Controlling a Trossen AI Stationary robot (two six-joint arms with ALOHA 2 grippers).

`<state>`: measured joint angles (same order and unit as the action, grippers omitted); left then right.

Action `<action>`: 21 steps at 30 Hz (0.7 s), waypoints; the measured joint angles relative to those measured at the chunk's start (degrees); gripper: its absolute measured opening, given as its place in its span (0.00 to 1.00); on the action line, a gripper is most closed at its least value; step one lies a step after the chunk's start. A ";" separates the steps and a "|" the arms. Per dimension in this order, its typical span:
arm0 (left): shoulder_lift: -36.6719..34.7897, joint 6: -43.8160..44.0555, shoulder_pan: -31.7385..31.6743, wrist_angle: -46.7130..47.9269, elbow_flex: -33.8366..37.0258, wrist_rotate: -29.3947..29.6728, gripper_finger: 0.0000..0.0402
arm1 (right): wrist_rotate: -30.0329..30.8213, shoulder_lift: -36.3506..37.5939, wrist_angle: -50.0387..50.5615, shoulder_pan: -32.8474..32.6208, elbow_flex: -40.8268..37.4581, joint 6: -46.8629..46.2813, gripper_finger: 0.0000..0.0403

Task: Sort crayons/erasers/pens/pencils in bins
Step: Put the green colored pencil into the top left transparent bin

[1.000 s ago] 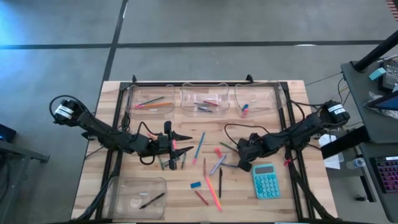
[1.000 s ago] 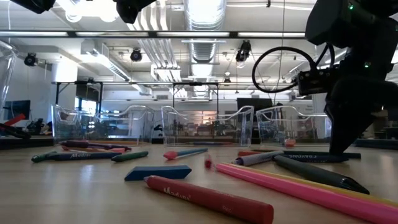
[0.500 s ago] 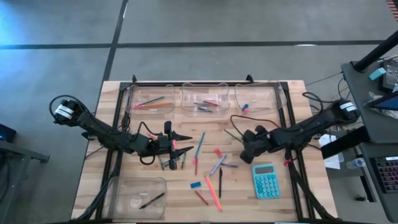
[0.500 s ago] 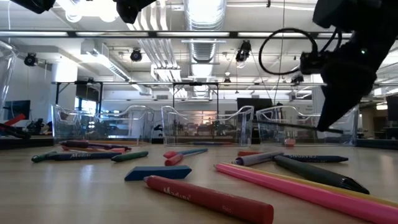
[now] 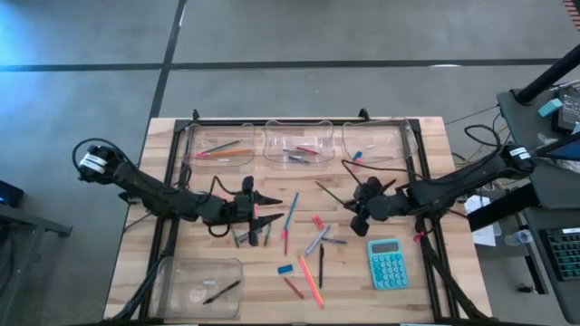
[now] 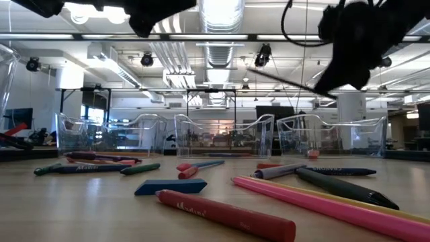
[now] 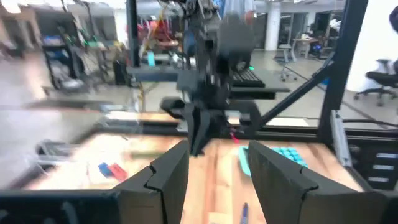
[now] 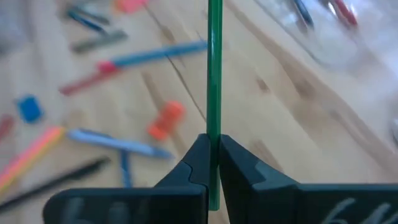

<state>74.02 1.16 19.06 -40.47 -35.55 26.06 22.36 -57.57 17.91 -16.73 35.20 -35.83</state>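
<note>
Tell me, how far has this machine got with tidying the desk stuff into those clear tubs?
Partly done. The three far bins already hold a few pieces, and the near bin holds a dark pen. The right tool is shut on a green pencil, lifted off the table. The left tool hangs open. About a dozen sticks and erasers still lie loose.

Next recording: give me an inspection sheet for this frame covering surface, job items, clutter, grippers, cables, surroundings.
Surface: wooden table.
Job's things: loose sticks and erasers mid-table; three bins along the far edge, one bin at the near left.
Clutter: teal calculator.
Grippers: right gripper raised, shut on green pencil; left gripper open, empty.
Cables: dark loops on both arms.
Surroundings: concrete floor, equipment bench on the right.
</note>
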 joint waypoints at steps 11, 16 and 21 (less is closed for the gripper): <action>6.14 10.86 -7.03 -3.68 -0.07 -6.02 0.64 | -1.18 1.30 -16.11 0.00 0.06 11.46 0.03; 13.02 12.47 -9.67 -13.27 -2.42 -6.38 0.75 | -1.34 0.77 -21.09 0.00 0.13 14.38 0.03; 18.99 13.63 -11.12 -19.25 -6.89 -10.63 0.77 | -1.38 0.49 -23.51 0.00 0.17 16.33 0.03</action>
<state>93.01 14.79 7.93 -59.72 -42.44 15.43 20.97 -57.08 -5.60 -16.73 35.38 -19.50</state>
